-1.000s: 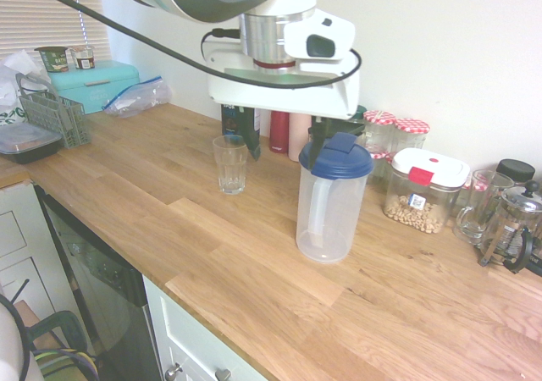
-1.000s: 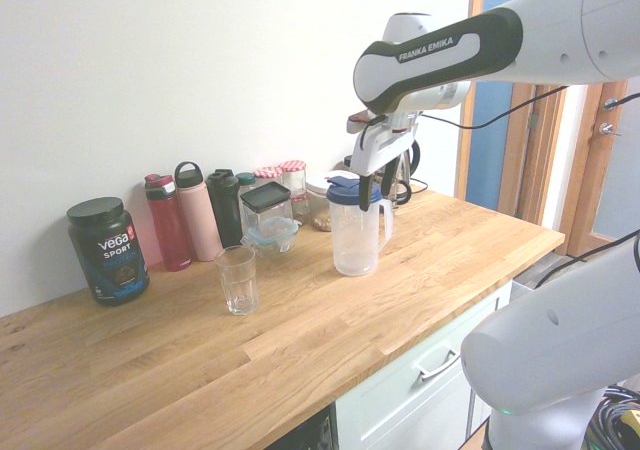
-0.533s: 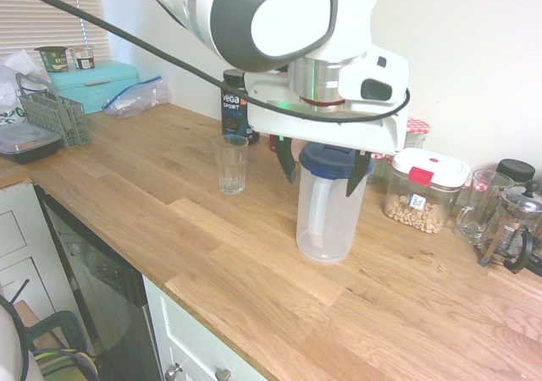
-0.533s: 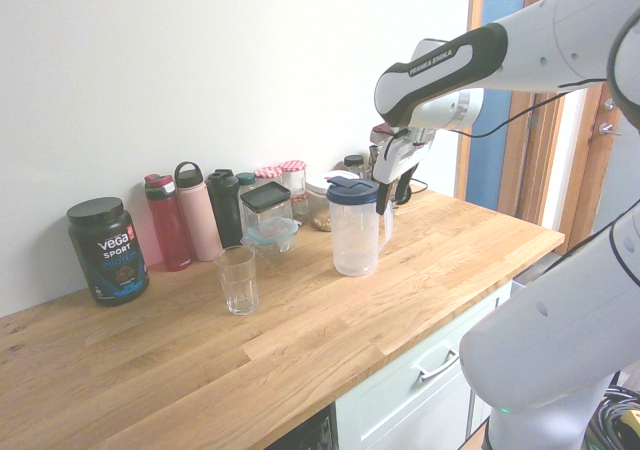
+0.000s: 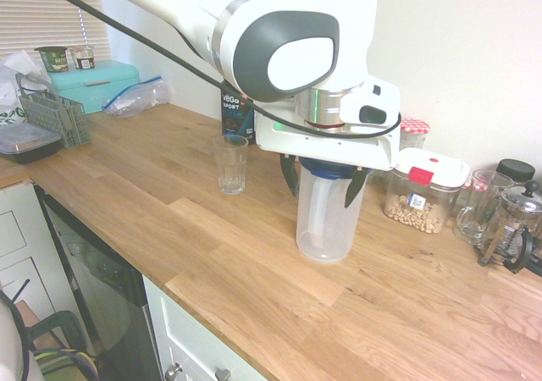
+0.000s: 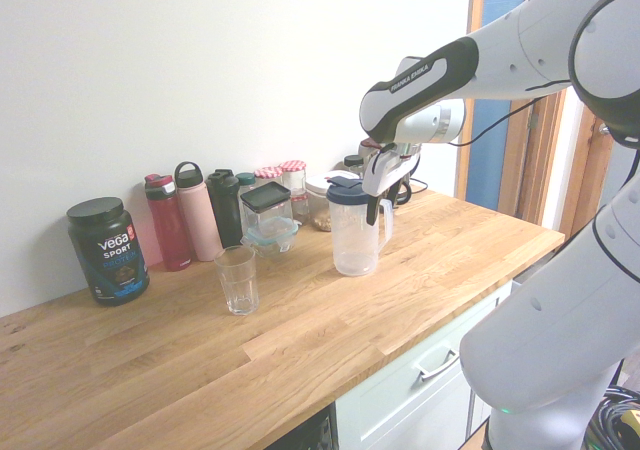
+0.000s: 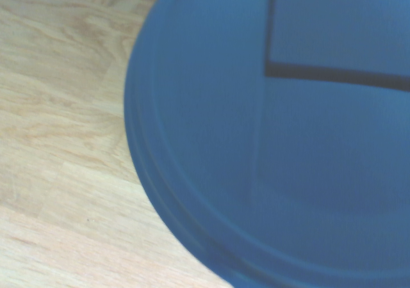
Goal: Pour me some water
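Fingers point(image 5: 290, 174) spread, straddling the jug's point(image 5: 326, 220) lid.

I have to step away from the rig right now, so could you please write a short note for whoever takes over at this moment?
Hand: open, lowered over the top of the pitcher, one finger on each side of its blue lid; nothing gripped yet.
Pitcher: upright on the wooden counter, lid on, in front of the jars by the wall.
Glass: upright on the counter, apart from the pitcher, looks empty.
Done: the approach to the pitcher.
Left: close on the pitcher, lift it, carry it to the glass, pour, set it back down.
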